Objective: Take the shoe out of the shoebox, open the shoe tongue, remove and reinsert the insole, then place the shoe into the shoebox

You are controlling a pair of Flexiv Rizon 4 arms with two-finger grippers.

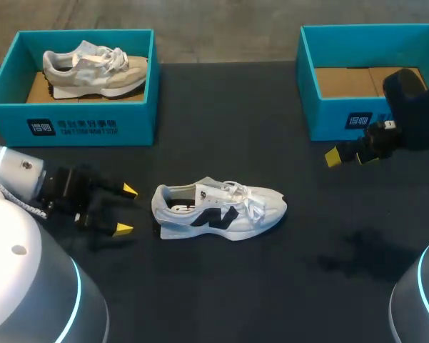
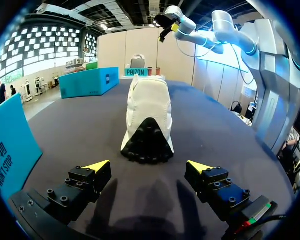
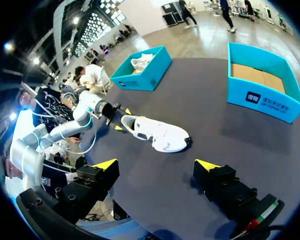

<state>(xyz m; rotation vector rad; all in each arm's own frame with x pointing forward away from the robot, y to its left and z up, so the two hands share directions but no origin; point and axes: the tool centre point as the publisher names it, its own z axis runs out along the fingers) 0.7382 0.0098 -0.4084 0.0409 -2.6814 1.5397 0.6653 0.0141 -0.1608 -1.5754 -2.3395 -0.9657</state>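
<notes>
Shoe lies just ahead of left gripper (jaws apart).

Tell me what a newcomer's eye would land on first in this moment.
A white shoe lies on its sole in the middle of the dark table, its heel facing the open left pincer just behind it. At the far edge stand two teal boxes: the left box holds a beige shoe, while the right box shows only its cardboard floor. The open right pincer hangs in front of the right box.
</notes>
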